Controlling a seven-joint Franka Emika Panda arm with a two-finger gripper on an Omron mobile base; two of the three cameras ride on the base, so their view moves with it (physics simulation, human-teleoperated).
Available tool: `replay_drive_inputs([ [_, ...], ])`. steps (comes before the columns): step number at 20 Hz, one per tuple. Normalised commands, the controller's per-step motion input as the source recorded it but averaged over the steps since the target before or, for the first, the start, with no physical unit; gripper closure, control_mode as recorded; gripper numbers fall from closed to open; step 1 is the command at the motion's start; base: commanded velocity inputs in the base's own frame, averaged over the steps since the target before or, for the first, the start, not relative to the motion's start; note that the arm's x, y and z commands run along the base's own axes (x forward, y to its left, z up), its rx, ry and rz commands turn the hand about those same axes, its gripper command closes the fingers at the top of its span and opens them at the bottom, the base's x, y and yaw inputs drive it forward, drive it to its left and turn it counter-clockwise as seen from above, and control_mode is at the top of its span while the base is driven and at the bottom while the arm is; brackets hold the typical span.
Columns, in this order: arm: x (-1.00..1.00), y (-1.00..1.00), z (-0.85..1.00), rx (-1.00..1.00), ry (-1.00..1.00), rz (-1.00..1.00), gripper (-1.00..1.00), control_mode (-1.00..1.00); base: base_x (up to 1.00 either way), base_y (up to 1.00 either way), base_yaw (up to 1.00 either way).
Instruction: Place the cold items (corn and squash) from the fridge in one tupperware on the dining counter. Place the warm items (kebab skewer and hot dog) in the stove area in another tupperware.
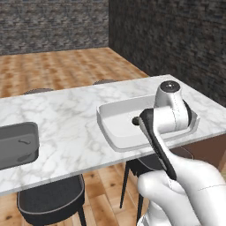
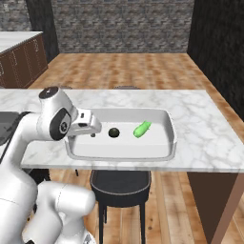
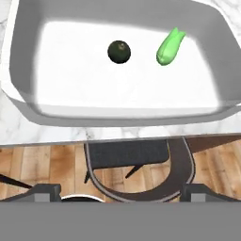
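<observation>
Green corn (image 3: 169,46) in its husk and a dark round squash (image 3: 119,51) lie apart inside the white tupperware (image 2: 167,143) on the marbled dining counter (image 2: 205,128). Gripper (image 3: 120,192) hangs released above a black stool (image 2: 121,187).

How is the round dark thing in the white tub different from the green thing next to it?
The squash is round and very dark green; the corn is long and bright green. The squash looks smaller and sits mid-tub; the corn lies slanted, nearer one end. Both rest apart inside the white tupperware.
</observation>
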Motion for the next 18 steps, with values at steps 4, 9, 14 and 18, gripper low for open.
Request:
replay_drive_inputs([
  [4,-1.0,0.02,-0.01,0.13,-0.05,0.09,-1.0,-1.0,0.0,0.0,0.0],
  [9,-0.41,0.25,-0.26,0.08,-0.04,0.14,-1.0,-1.0,0.0,0.0,0.0],
  [14,0.04,0.54,-0.17,0.0,0.0,0.0,-1.0,-1.0,0.0,0.0,0.0],
  [18,0.01,0.13,-0.15,0.0,0.0,0.0,-1.0,-1.0,0.0,0.0,0.0],
])
